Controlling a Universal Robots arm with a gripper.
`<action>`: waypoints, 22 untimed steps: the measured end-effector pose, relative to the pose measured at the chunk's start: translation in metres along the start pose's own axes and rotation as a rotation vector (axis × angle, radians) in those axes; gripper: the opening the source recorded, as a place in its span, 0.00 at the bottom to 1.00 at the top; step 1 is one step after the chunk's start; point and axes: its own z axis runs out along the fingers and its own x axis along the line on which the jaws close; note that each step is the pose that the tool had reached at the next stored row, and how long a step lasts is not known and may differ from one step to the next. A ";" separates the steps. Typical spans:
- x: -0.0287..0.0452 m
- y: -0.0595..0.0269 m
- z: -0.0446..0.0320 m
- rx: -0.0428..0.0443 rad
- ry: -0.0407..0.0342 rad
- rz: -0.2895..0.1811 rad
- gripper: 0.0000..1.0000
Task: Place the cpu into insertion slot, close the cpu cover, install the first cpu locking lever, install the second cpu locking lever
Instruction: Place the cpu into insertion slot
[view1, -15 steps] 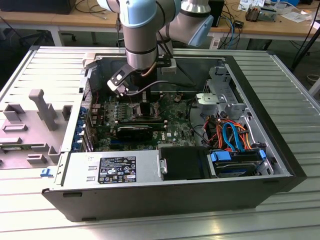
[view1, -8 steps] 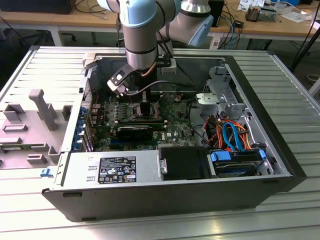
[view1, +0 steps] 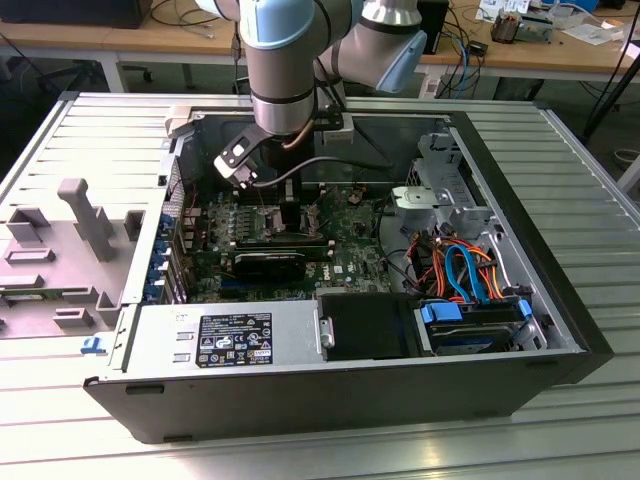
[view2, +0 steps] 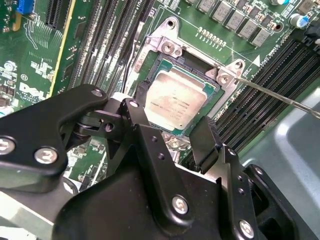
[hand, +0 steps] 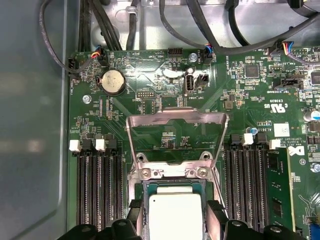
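Note:
The cpu (hand: 175, 215), a square chip with a dull silver top and a green edge, lies level in or just above the insertion slot (view2: 192, 62). My gripper (hand: 176, 212) is down over it, with the two black fingers apart on opposite sides of the chip, not yet gripping it; the second wrist view shows the same. The cpu cover (hand: 175, 117) stands swung up behind the socket, the board showing through its cut-out. A thin metal locking lever (view2: 280, 97) sticks out free from one socket corner. In the exterior view my gripper (view1: 290, 215) reaches deep into the open computer case.
Black memory slots (hand: 97, 185) flank the socket on both sides, with a green memory stick (hand: 280, 185) further out. Cables (hand: 165, 20) hang across the back of the board. In the case are a graphics card (view1: 275, 262), a power supply (view1: 230, 335) and a drive cage (view1: 475, 320).

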 end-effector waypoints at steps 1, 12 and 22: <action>0.0000 0.0000 0.0000 -0.0001 0.0000 0.000 0.61; -0.0004 0.0006 -0.0076 -0.0001 0.0026 0.000 0.11; -0.0043 0.0000 -0.0005 0.0075 0.0024 -0.010 0.11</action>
